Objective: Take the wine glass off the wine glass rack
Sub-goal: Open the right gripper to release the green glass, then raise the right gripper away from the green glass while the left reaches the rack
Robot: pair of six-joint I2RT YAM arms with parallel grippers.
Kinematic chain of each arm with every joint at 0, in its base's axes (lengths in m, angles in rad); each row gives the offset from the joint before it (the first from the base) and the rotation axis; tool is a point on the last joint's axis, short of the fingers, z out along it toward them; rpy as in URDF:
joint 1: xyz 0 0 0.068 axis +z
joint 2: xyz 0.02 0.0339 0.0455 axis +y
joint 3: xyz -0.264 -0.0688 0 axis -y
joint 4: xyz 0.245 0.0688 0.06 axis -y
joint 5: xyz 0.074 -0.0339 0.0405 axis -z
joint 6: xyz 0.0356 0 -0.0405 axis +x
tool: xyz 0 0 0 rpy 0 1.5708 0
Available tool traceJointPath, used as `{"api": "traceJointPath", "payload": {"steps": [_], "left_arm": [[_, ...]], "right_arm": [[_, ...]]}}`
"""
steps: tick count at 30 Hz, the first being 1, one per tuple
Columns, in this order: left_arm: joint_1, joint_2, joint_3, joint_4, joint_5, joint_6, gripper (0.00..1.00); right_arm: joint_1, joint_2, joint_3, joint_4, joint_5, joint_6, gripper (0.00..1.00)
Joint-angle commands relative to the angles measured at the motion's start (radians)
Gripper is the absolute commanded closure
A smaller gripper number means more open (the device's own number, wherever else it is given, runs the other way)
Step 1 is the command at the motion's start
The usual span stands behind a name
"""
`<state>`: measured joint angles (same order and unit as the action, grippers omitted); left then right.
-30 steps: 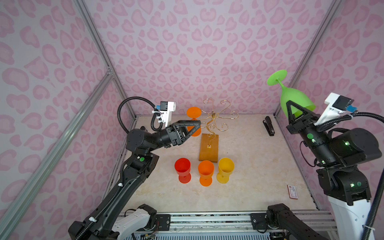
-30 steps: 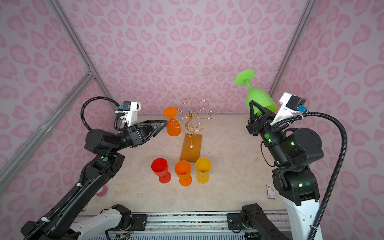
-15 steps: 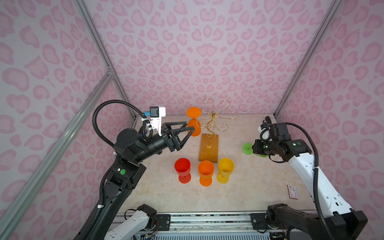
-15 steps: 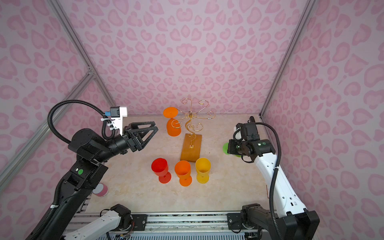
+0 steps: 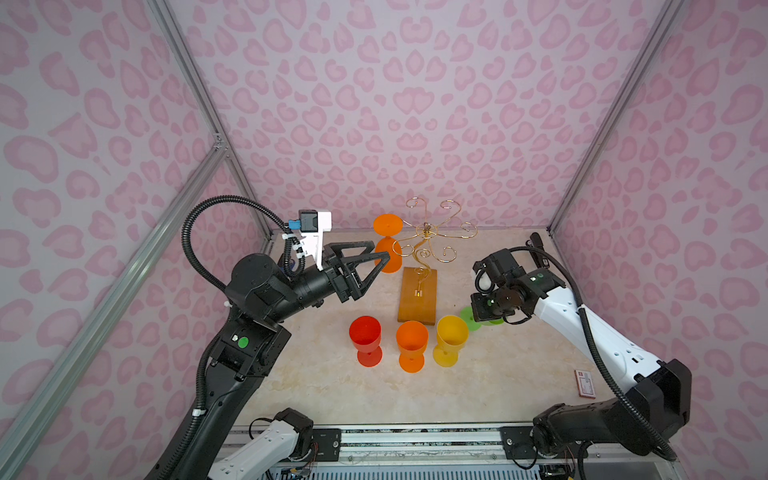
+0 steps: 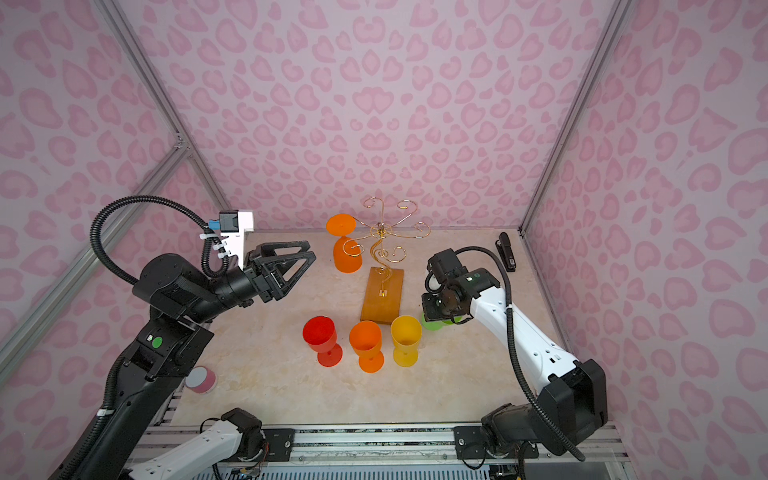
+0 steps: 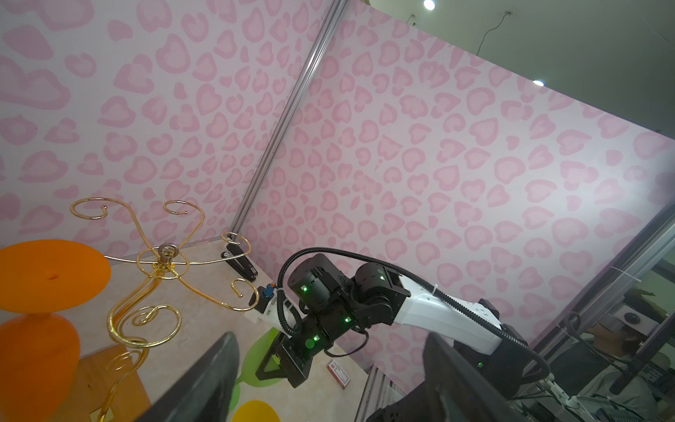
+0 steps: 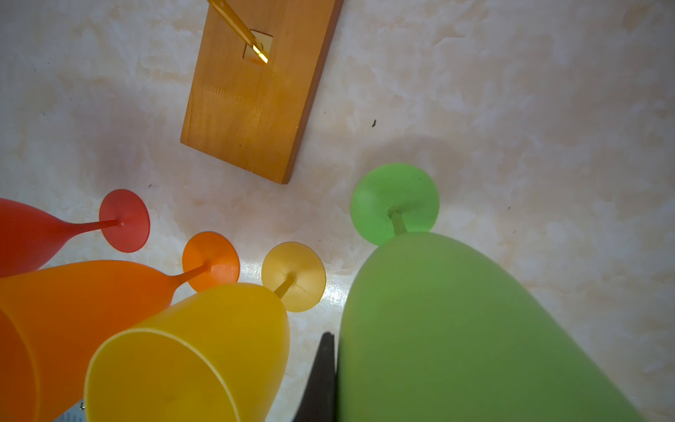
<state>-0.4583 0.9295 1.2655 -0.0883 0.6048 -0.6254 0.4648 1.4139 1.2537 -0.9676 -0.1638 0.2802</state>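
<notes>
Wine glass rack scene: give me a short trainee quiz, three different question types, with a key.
1. True or false: the left gripper is open.
2. Which colour of glass hangs upside down on the wine glass rack? A red, B orange, C yellow.
3. Name what the right gripper is shut on.
Key: 1 true; 2 B; 3 the green glass.
</notes>
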Motion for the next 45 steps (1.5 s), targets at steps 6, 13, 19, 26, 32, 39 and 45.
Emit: {"api": "traceJointPath", "payload": {"steps": [6, 13, 19, 26, 32, 39, 45], "left_arm": [[0.001, -0.004, -0.003, 0.008, 0.018, 0.013, 0.19], [0.001, -0.001, -0.002, 0.006, 0.020, 0.009, 0.19], [0.001, 0.001, -0.005, 0.005, 0.021, 0.009, 0.19], [0.001, 0.000, -0.003, -0.004, 0.013, 0.010, 0.19], [0.003, 0.001, -0.007, -0.026, -0.043, 0.007, 0.19], [0.064, 0.030, -0.012, -0.056, -0.147, -0.075, 0.20], [0.251, 0.119, -0.055, -0.013, -0.087, -0.282, 0.24]], "right_arm": [[0.022, 0.085, 0.049, -0.079, 0.032, -0.024, 1.00], [0.024, 0.080, 0.054, -0.058, 0.011, -0.018, 0.88], [0.025, 0.065, 0.054, -0.046, -0.001, -0.013, 0.68], [0.019, -0.004, 0.058, -0.004, 0.010, 0.012, 0.58], [-0.019, -0.171, 0.016, 0.096, 0.033, 0.053, 0.57], [-0.175, -0.330, -0.013, 0.067, -0.013, 0.048, 0.56], [-0.309, -0.496, -0.076, 0.145, -0.036, 0.073, 0.56]]}}
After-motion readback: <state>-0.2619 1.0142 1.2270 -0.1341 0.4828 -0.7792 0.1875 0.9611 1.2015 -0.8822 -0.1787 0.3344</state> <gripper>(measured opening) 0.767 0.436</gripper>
